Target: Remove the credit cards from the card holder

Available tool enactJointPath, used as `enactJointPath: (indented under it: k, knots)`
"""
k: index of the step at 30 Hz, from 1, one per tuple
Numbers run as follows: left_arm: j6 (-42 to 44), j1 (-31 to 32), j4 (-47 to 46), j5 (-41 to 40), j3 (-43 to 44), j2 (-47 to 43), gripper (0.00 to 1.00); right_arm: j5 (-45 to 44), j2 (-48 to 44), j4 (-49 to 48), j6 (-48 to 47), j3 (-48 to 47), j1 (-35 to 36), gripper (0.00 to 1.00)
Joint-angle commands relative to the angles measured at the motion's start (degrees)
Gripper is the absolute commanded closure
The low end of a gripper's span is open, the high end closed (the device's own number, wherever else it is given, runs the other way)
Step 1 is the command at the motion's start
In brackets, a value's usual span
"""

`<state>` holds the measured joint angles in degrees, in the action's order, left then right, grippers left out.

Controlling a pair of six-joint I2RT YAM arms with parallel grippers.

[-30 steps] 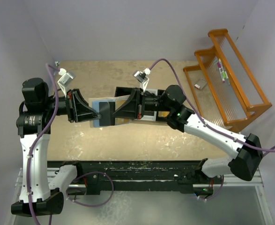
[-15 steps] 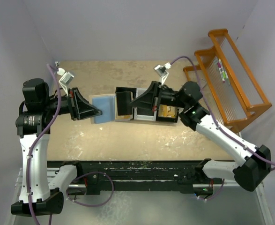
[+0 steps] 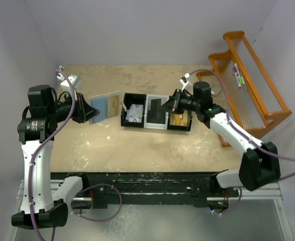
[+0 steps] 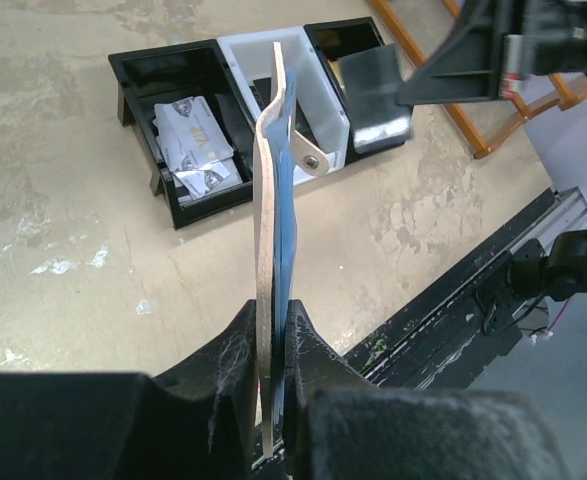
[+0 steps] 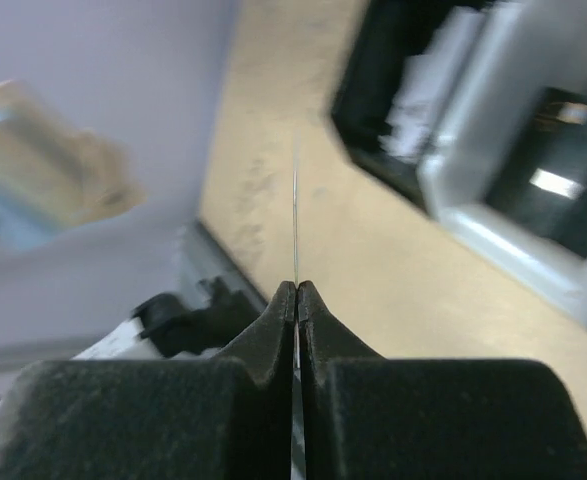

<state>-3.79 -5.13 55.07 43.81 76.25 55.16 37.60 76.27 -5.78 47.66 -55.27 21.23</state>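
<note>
My left gripper (image 4: 273,312) is clamped narrow on the bottom edge of the card holder (image 4: 271,205), its black fingers (image 4: 235,345) pressing both faces. The holder stands upright and spread open: a thin booklet seen edge-on from the left wrist, pale tan outside with blue showing inside, bowing slightly, with a small rounded snap tab near the top. In the top view it hangs above the table, just left of the tray (image 3: 123,113).

My right gripper (image 5: 296,290) is pinched tight on a credit card (image 5: 295,205), a hairline when seen edge-on. From the left wrist it is a dark, glossy rectangle above the tray. The tray is hard black plastic with a white middle compartment, and loose printed cards (image 4: 195,150) lie in its left one. A slatted orange rack (image 3: 253,75) stands at the far right.
</note>
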Motion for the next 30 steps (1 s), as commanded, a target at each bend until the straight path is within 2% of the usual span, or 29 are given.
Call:
enactJointPath:
  k: [1, 4, 9, 18, 20, 24, 28, 30]
  knots:
    - [2.7, 0.0, -0.3, 1.2, 2.7, -1.6, 1.00, -16.3, 7.3, 12.4, -11.2, -8.8, -0.1, 1.00]
    - [2.8, 0.0, 0.4, 2.1, 3.3, -1.6, 1.00, -21.8, 11.9, 14.6, -12.2, -11.7, 0.2, 1.00]
    - [2.0, 0.0, 0.3, 4.7, 3.6, -1.7, 1.00, -23.9, 17.1, 13.5, -11.7, -13.8, 1.8, 1.00]
    - [-1.9, 0.0, -0.1, 17.7, 7.1, -2.3, 1.00, -32.9, 25.1, 16.1, -10.8, -20.2, 6.6, 1.00]
    - [-3.2, 0.0, -0.9, 20.1, 7.4, -2.9, 1.00, -34.8, 25.2, 18.2, -10.7, -21.5, 7.4, 0.91]
    - [-5.6, 0.0, -3.2, 23.3, 7.8, -3.7, 1.00, -37.3, 21.4, 18.5, -9.8, -19.8, 7.6, 0.60]
    - [-7.2, 0.0, -5.0, 25.2, 7.6, -3.8, 1.00, -39.7, 13.9, 18.6, -9.4, -17.7, 7.9, 0.44]
    - [-8.8, 0.0, -6.8, 25.6, 7.6, -3.8, 1.00, -37.7, 9.5, 17.3, -9.3, -16.5, 8.2, 0.39]
